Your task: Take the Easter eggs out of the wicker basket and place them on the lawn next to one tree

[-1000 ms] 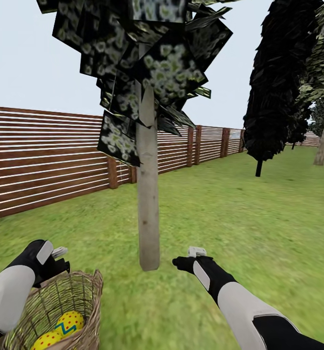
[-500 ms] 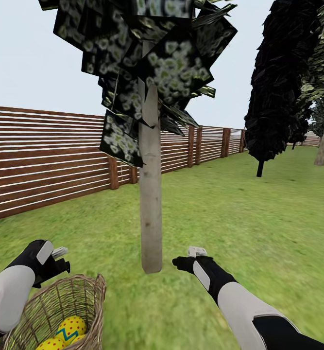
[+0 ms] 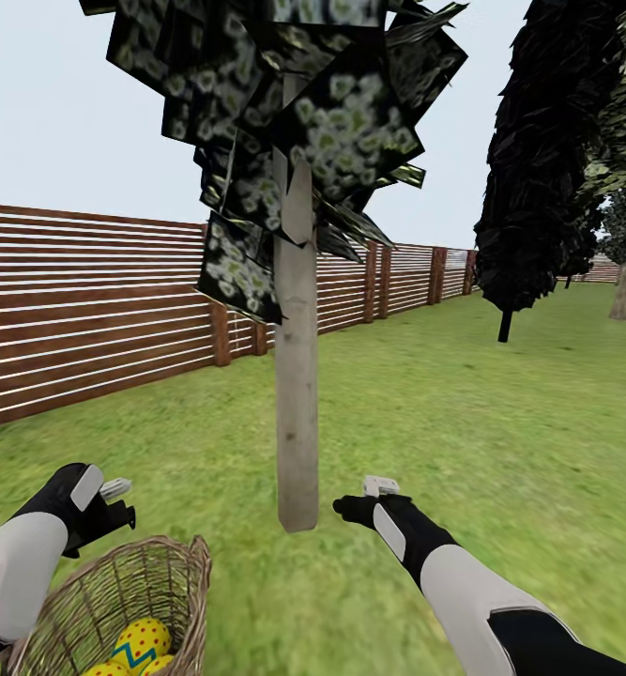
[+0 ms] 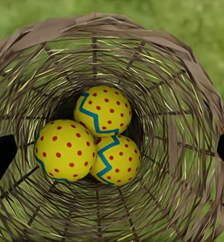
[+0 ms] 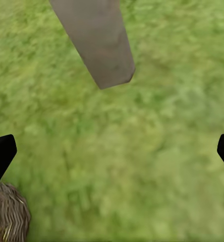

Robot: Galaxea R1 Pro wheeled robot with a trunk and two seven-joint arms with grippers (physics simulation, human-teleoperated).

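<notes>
Grass all round, tree (image 3: 297,394) at 12 o'clock. All 3 eggs (image 4: 92,136) sit in the basket (image 3: 186,587) at 7; both grippers released. Drop the left gripper (image 4: 112,151) straight in, pinch the top egg.

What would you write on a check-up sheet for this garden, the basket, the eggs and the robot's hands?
Surface: lawn, short green grass, flat.
Job's things: three Easter eggs all lie in the wicker basket, touching each other; the tree with the pale trunk stands just ahead.
Clutter: nothing seen.
Grippers: left gripper open, over the basket's mouth, holding nothing; right gripper open above bare grass near the trunk's foot.
Cables: nothing seen.
Surroundings: brown slat fence, a black tree, pale sky.
</notes>
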